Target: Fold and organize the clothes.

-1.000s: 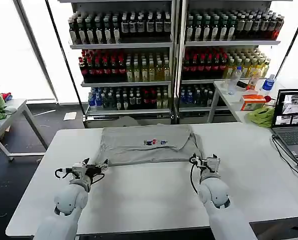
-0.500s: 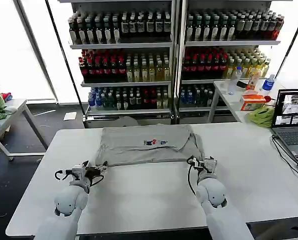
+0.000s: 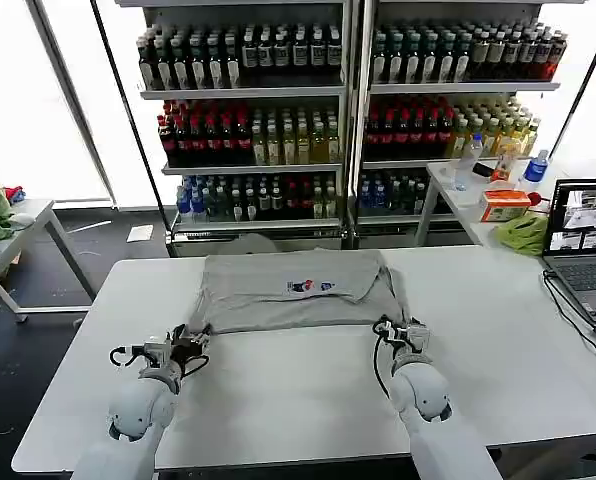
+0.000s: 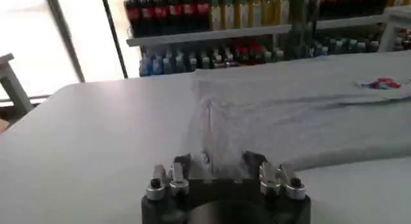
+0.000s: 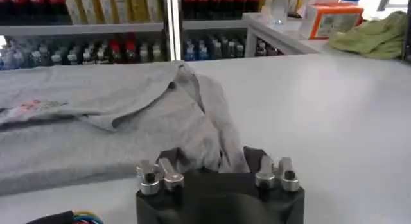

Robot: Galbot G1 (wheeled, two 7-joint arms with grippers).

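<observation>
Grey t-shirt [image 3: 293, 290] is lying flat at the far middle of the desk [image 3: 308, 400]. My left gripper [image 3: 191, 342] and right gripper [image 3: 396, 331] are each clamped on a near corner. It's light, floppy cotton, so corners are the spot to pinch.
</observation>
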